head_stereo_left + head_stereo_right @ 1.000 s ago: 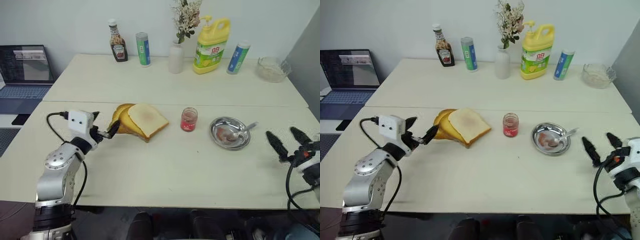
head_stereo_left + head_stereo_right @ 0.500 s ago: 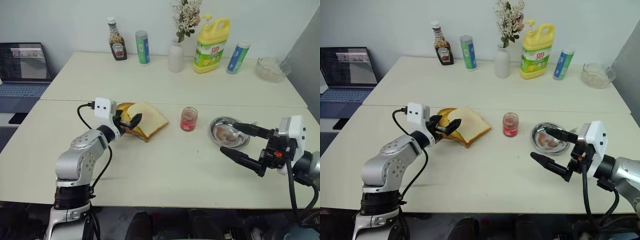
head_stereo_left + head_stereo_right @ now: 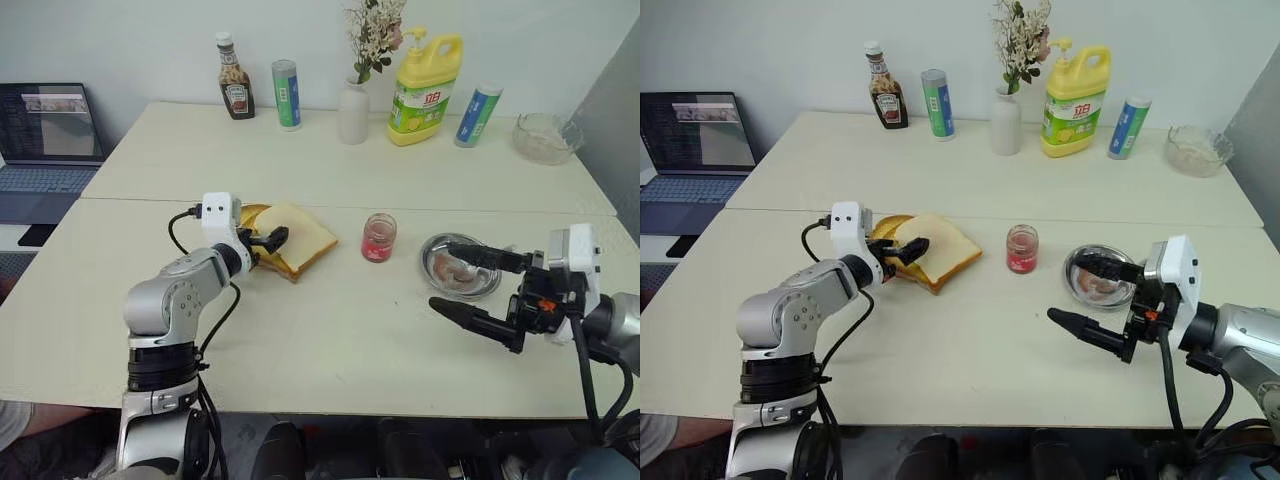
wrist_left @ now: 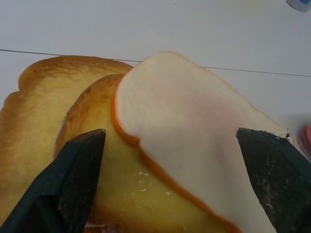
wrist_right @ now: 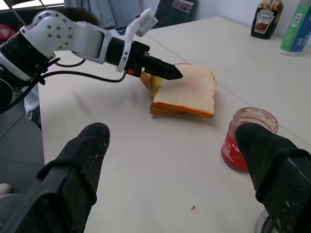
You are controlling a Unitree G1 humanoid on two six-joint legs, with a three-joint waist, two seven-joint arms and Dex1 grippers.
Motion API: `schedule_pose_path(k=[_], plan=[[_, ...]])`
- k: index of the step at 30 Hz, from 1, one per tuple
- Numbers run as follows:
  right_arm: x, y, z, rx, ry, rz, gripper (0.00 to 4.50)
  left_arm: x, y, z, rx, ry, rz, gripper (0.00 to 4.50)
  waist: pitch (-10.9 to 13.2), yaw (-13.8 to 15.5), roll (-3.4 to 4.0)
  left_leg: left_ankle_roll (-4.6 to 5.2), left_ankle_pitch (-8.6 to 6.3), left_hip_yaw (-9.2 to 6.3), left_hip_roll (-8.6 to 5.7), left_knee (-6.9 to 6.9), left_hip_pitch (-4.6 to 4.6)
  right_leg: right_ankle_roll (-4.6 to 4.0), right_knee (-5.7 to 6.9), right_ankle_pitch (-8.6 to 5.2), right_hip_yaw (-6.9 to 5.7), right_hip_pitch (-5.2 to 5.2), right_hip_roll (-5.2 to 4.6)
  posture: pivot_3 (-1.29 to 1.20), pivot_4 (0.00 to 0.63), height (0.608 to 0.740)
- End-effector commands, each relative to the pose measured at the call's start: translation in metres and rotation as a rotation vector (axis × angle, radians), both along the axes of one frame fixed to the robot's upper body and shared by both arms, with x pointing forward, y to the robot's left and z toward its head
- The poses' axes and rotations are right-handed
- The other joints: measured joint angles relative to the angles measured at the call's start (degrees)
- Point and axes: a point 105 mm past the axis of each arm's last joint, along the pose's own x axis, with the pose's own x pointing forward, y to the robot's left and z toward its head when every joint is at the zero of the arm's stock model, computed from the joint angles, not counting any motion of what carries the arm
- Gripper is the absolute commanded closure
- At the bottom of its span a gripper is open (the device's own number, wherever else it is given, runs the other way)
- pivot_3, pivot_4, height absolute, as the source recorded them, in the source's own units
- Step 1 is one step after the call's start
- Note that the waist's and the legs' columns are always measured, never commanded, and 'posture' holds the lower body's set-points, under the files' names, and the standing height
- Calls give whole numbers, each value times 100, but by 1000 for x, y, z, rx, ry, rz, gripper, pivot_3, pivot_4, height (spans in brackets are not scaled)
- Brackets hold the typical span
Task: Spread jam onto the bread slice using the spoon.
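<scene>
Two toasted slices [image 4: 43,111] half-hidden under bread slice [image 4: 194,141]

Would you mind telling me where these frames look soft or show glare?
Left wrist view: the black fingers are soft at the edges, the bread slice sharper. Right wrist view: near fingers blurred, jam jar clear. Left eye view: even light, small glints on the steel dish.
</scene>
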Motion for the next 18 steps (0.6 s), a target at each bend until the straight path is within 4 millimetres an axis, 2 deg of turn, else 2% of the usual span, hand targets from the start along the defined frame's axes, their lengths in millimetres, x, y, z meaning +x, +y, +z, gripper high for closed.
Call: schedule_pose_path(k=[1,4,7,18], plan=[[-2,3,5,-7,-35,22,13,1,-5,13,-36,-4,-21,0,0,0,0,0,0,0,0,0,0,0,0,0,0,0,0,0,150,740],[-2,3,4,-10,-36,20,13,1,-6,11,-18,6,-29,0,0,0,0,0,0,0,0,0,0,0,0,0,1,-1,0,0,150,740],[-2,4,4,-10,-37,18,0,1,-8,10,-39,28,-31,612,0,0,0,0,0,0,0,-1,0,-1,1,1,0,-1,0,0,150,740],[1,3,4,-14,-41,10,0,2,-10,17,-42,19,-57,4232,0,1,0,-1,0,0,0,0,0,-5,1,5,1,-1,-1,0,150,740]])
